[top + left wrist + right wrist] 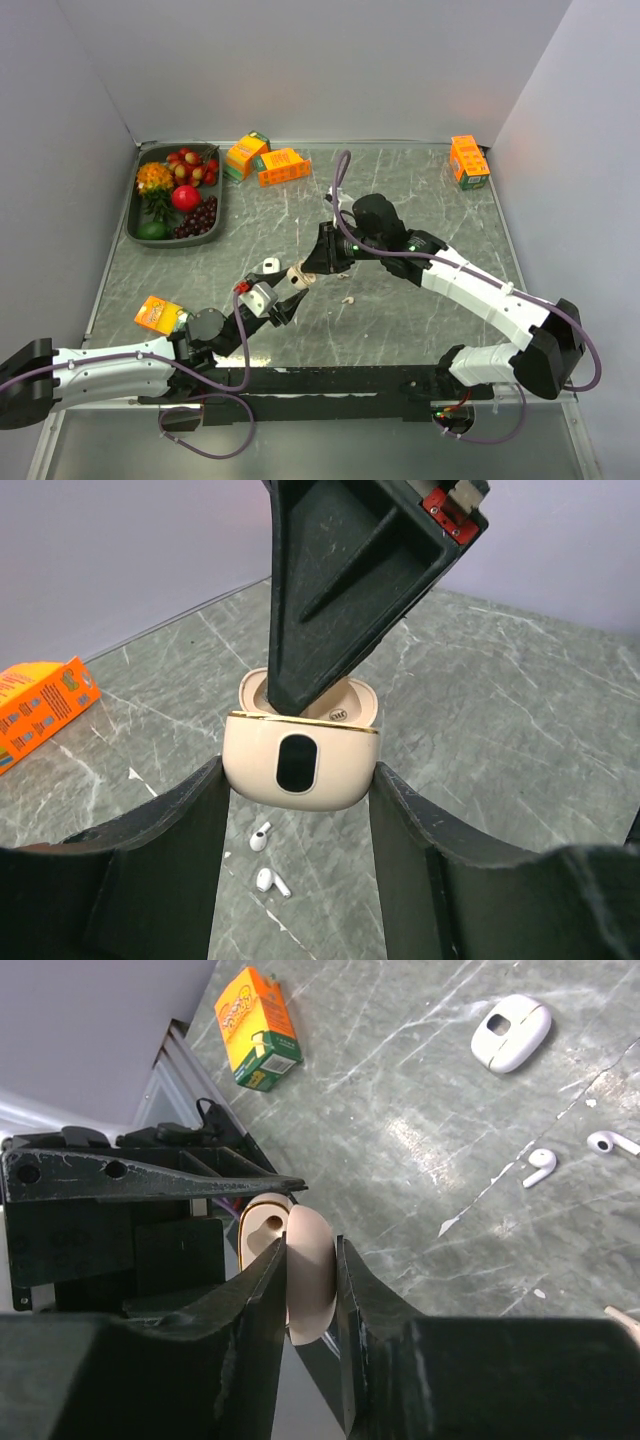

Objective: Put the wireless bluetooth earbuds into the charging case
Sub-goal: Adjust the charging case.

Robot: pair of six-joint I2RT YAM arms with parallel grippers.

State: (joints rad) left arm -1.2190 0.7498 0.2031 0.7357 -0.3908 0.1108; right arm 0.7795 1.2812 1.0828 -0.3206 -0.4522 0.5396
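The left gripper (297,775) is closed partway, and both its fingers press against the sides of the beige charging case (300,768). It holds the case clear of the marble table (520,730), with the dark oval on the front facing its camera. The case stands open.

The right gripper (311,1260) reaches in from above and opposite. Its jaws are narrowed onto the lid (310,1305), with a finger flat against each face. In the left wrist view one of those fingers (335,590) covers most of the case's interior, leaving only a sliver of the rim and a small printed mark in sight. The right wrist view shows one socket in the case body as a dark notch, and the rest sits behind the lid and the left gripper's housing. What the sockets hold cannot be made out.

Two wireless bluetooth earbuds (540,1165) (610,1142) lie on the table just beneath the held case, close together, off to the outer side of the right gripper's fingers. A closed white case (510,1032) rests beyond them. An orange box (258,1025) lies farther off, near the table edge.

A pale object (622,1315) is cut off at the frame's edge and cannot be identified. From above, the case is only a small beige patch between the two grippers.
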